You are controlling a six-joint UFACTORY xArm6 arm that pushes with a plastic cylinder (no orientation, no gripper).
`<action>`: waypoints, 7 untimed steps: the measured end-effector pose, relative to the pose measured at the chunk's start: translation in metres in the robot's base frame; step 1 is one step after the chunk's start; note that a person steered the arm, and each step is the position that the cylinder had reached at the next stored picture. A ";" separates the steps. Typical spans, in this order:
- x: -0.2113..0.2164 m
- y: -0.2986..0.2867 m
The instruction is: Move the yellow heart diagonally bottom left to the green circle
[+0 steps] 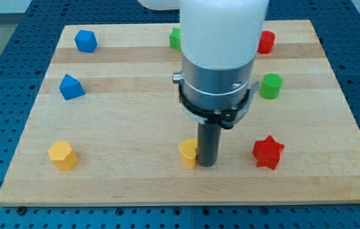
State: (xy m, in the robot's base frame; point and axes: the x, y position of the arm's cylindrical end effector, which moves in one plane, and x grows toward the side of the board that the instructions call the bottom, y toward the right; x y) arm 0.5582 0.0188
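Note:
The yellow heart [187, 153] lies near the view's bottom centre, its right part hidden behind the rod. My tip [207, 164] stands right against the heart's right side, touching or nearly touching it. The green circle [271, 86] sits at the right, up and to the right of the heart and apart from my tip. The arm's white and silver body covers the board's upper middle.
A red star [268, 152] lies right of my tip. A yellow hexagon block [62, 155] is at bottom left. Two blue blocks [86, 41] [71, 87] are at upper left. A green block [175, 39] and a red block [266, 42] peek out beside the arm at the top.

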 end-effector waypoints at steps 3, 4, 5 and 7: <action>-0.010 -0.041; -0.021 0.015; -0.047 0.004; -0.043 -0.072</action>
State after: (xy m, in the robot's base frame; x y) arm 0.5153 -0.0528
